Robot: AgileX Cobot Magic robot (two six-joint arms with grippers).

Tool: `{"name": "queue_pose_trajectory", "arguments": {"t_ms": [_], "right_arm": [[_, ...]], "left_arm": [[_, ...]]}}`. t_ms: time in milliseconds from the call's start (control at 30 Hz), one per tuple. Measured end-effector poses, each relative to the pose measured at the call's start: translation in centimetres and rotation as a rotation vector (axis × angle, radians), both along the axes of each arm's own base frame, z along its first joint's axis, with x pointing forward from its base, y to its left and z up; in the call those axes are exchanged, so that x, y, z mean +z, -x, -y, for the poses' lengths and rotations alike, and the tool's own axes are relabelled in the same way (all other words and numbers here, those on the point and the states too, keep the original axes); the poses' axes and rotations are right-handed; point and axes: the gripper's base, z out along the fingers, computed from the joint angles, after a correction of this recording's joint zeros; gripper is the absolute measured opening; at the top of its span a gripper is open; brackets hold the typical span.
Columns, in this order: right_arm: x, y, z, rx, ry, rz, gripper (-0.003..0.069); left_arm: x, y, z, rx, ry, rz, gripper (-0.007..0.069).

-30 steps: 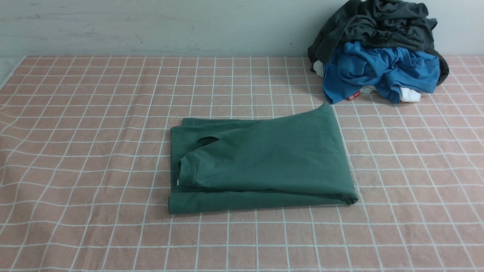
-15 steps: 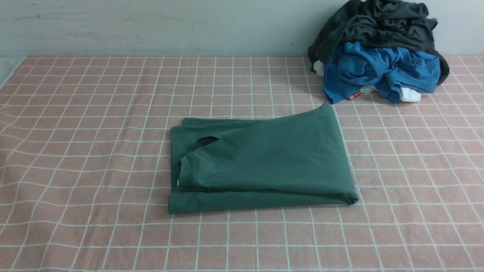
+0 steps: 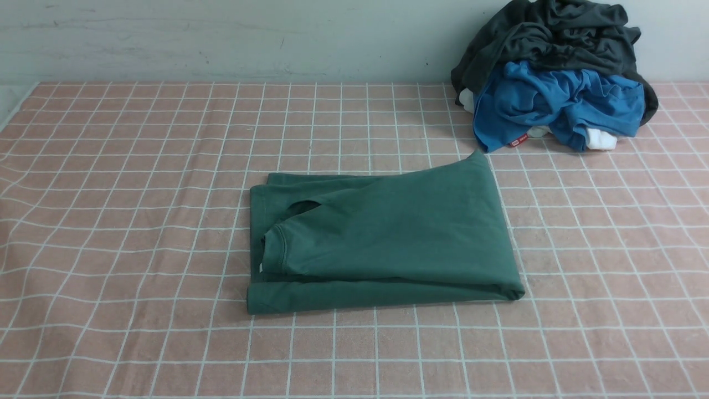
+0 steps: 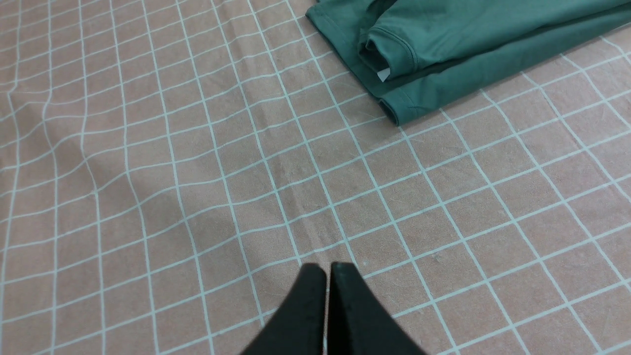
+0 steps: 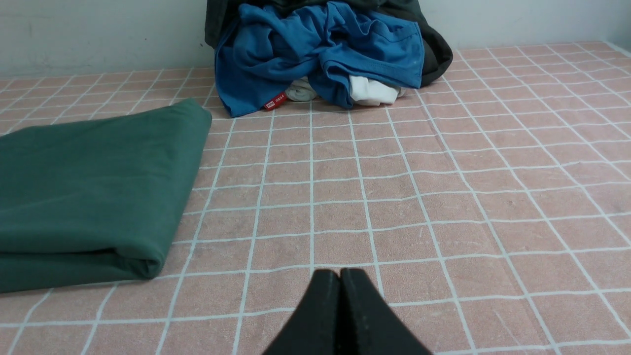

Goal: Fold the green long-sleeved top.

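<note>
The green long-sleeved top (image 3: 382, 238) lies folded into a flat rectangular stack in the middle of the pink checked cloth, neck opening and small white label toward its left end. Neither arm shows in the front view. In the left wrist view my left gripper (image 4: 328, 268) is shut and empty over bare cloth, well apart from the top's (image 4: 443, 54) folded corner. In the right wrist view my right gripper (image 5: 339, 273) is shut and empty above the cloth, to the side of the top's (image 5: 93, 192) folded edge.
A heap of clothes sits at the back right against the wall: a bright blue garment (image 3: 559, 102) under a dark charcoal-grey garment (image 3: 554, 39), with bits of white fabric (image 3: 601, 138). The pink checked cloth (image 3: 138, 166) covers the whole table.
</note>
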Motion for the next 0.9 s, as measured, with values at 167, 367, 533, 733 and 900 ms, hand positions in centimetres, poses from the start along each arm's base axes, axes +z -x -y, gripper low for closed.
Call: {"name": "queue_pose_trajectory", "arguments": {"t_ms": [167,367,533,733,900], "right_arm": [[0.0,0.0,0.0,0.001,0.004,0.000,-0.0014],[0.0,0.0,0.0,0.003,0.015,-0.001,-0.0014],[0.0,0.0,0.0,0.003,0.015,-0.001,-0.0014],[0.0,0.0,0.0,0.003,0.015,-0.001,-0.0014],[0.0,0.0,0.0,0.003,0.015,-0.001,-0.0014]], "left_arm": [[0.0,0.0,0.0,0.000,0.000,0.000,-0.0003],[0.0,0.0,0.0,0.000,0.000,0.000,-0.0003],[0.0,0.0,0.0,0.000,0.000,0.000,-0.0003],[-0.6,-0.3,-0.1,0.011,-0.014,-0.004,-0.0003],[-3.0,-2.6,-0.2,0.061,-0.010,0.207,-0.0003]]}}
